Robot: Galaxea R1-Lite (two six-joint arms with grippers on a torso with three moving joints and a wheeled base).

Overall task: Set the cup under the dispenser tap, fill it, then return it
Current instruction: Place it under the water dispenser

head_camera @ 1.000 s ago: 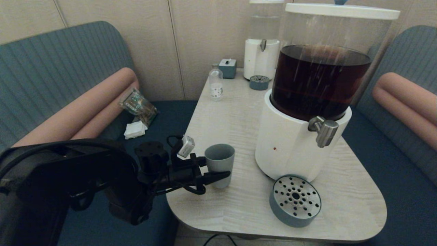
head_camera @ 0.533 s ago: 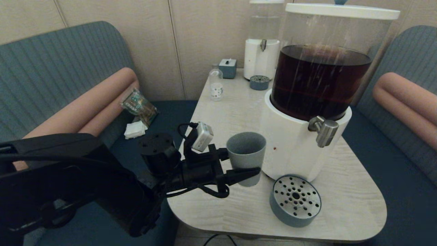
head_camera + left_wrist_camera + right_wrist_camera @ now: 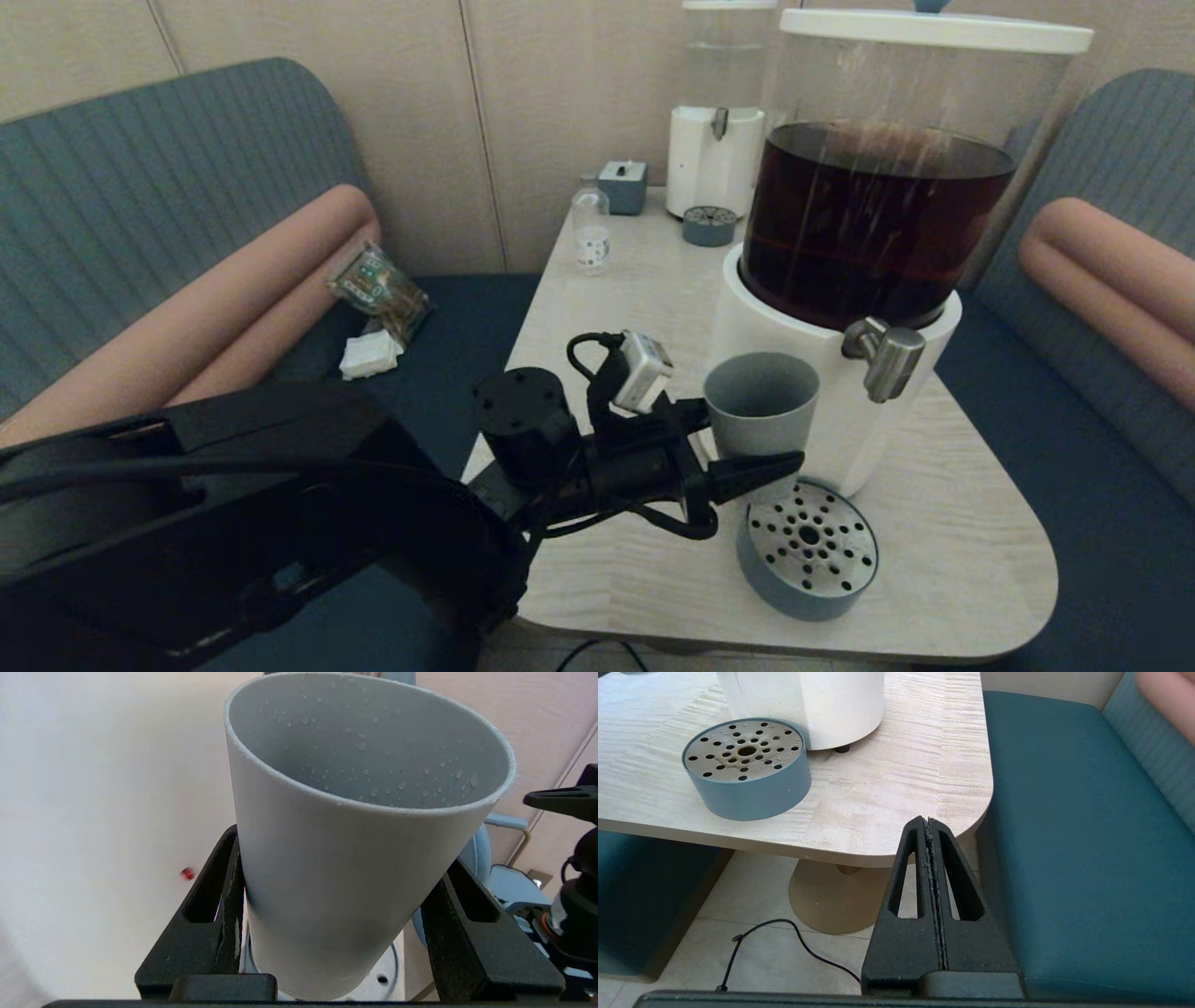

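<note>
My left gripper [image 3: 747,453] is shut on the grey-blue cup [image 3: 758,403], holding it upright in the air beside the white base of the big dispenser [image 3: 803,392]. The cup hangs left of the steel tap [image 3: 889,359] and over the left rim of the round drip tray [image 3: 808,548]. In the left wrist view the cup [image 3: 355,849] fills the gap between both fingers [image 3: 219,910], with water droplets on its inner wall. The right gripper [image 3: 928,823] is shut and empty, parked low off the table's front right corner; it does not show in the head view.
Dark brown liquid fills the big dispenser's tank [image 3: 868,224]. At the table's far end stand a narrower dispenser [image 3: 714,140], a small drip tray [image 3: 709,225], a clear bottle [image 3: 590,233] and a small box [image 3: 623,185]. Teal benches flank the table [image 3: 971,560]; a cable [image 3: 784,933] lies on the floor.
My left arm has lifted the cup off the table and carried it right, from the table's left edge to beside the dispenser's base near the tap. The right gripper's motion cannot be judged.
</note>
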